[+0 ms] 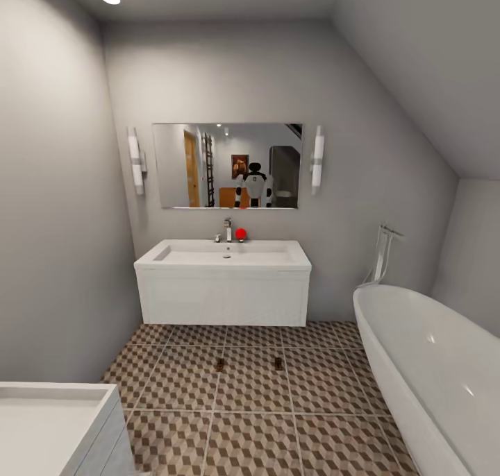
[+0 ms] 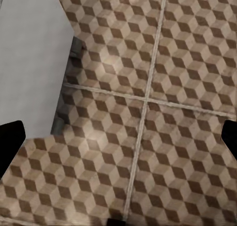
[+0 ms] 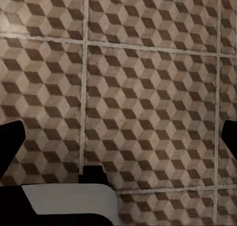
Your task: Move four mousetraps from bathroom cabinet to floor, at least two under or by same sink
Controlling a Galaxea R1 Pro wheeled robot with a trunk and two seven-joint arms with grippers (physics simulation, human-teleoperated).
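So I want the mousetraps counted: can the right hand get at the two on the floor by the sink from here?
Probably not yet: both mousetraps lie well ahead near the sink, while the right hand hangs open over bare floor.

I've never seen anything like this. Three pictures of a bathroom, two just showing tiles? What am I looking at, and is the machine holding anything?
These are simulated views from a two-armed wheeled robot; its reflection shows in the wall mirror. The large picture comes from its head camera: a long white sink on a wall-hung vanity, an oval white bathtub, and a cube-patterned brown and beige tile floor. Two small tan mousetraps lie on the floor in front of the sink. The other two pictures come from cameras on each wrist, looking down at tiles. The dark shapes at their edges are fingers of the left gripper and right gripper, spread wide, holding nothing.
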